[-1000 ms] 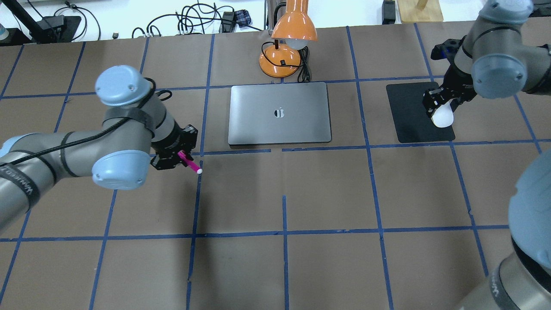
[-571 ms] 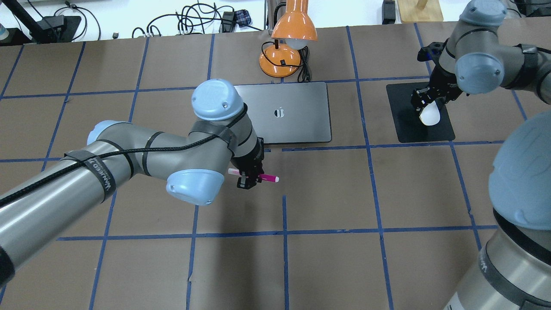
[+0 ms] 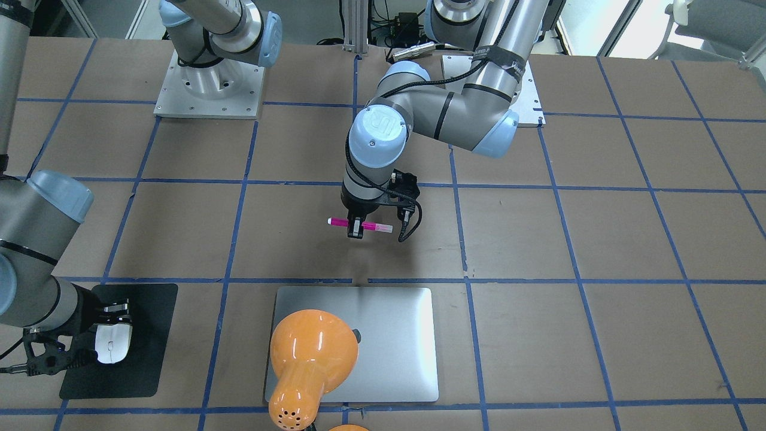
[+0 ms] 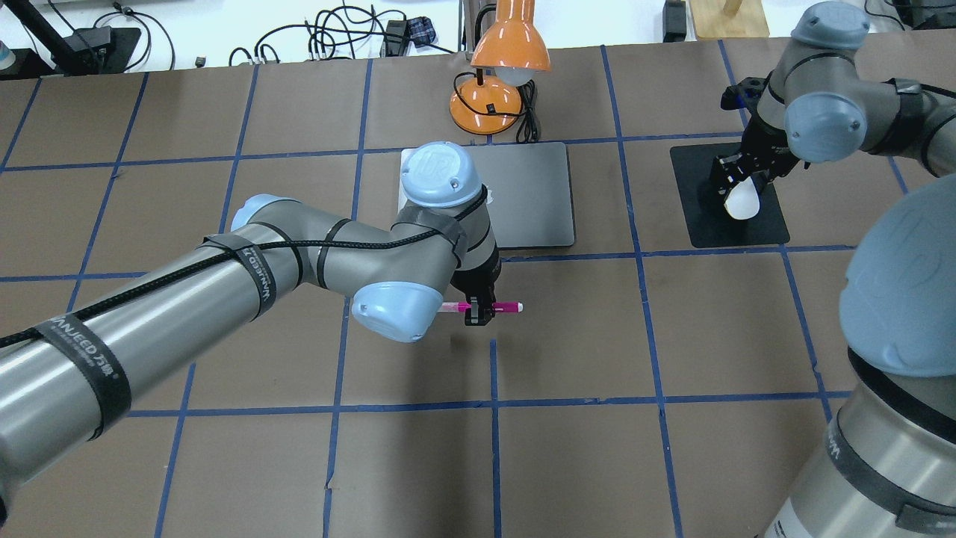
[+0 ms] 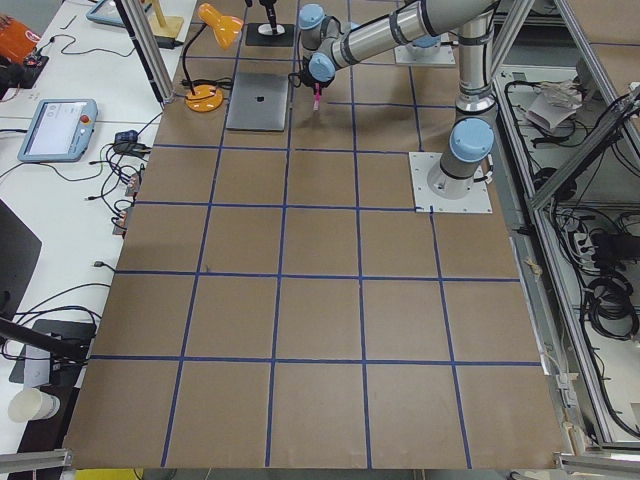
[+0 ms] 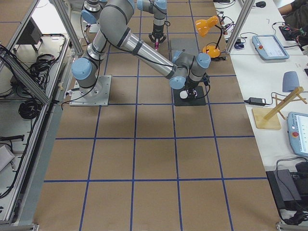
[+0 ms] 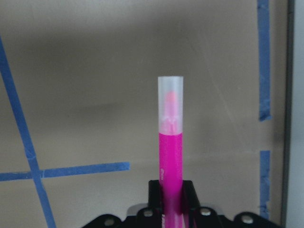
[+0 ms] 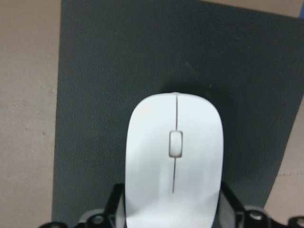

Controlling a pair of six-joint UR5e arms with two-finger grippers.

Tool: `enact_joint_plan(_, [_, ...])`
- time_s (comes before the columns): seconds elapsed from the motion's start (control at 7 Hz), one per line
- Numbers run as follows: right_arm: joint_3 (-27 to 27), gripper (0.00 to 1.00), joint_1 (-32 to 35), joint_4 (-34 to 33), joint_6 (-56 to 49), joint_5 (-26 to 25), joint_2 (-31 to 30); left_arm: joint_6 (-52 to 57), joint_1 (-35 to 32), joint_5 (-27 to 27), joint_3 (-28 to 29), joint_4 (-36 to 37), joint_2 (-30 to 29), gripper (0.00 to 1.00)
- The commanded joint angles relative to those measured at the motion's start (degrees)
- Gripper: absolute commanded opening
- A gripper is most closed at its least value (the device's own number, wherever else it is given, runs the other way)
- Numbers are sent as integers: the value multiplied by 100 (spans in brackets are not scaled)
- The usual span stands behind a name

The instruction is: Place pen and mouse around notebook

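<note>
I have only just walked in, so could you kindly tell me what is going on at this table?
Two robot arms are setting things out around a laptop. The left gripper has its jaws shut on a pink pen, holding it level above the table on the robot's side of the laptop. The right gripper has its jaws shut on a white mouse at a black pad beside the laptop; whether the mouse is lifted is hard to tell. Neither is released yet.
</note>
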Motion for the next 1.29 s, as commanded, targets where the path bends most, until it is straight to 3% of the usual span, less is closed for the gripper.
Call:
enact_joint_plan(0.0, [-124, 85, 8, 199, 192, -36, -143, -42, -128, 44, -7, 19, -244, 0])
enact_joint_plan(0.14, [-352, 98, 34, 617, 210, -36, -292, -50, -128, 36, -7, 20, -254, 0])
enact_joint_plan(0.29, [-676, 98, 43, 1109, 236, -36, -363, -16, -128, 62, 2, 11, -245, 27])
enact_joint_plan(0.43, [-1027, 98, 78, 1644, 263, -1, -399, 20, -128, 375, 28, 46, -271, 99])
enact_joint_plan(0.57, [-1257, 98, 235, 1989, 463, -9, -495, 89, -102, 405, 46, 55, -237, 100])
enact_joint_plan(0.71, [-1285, 98, 437, 2210, 883, -44, -661, 1195, 29, 405, 81, 46, -106, 100])
enact_joint_plan(1.0, [-1268, 100, 867, 2561, 1402, -62, -1100, 4327, 223, 352, -41, -487, 542, 100])
enact_joint_plan(1.14, [-1251, 100, 1113, 2686, 1971, -53, -1303, 6223, 380, 344, -33, -1238, 937, 100])
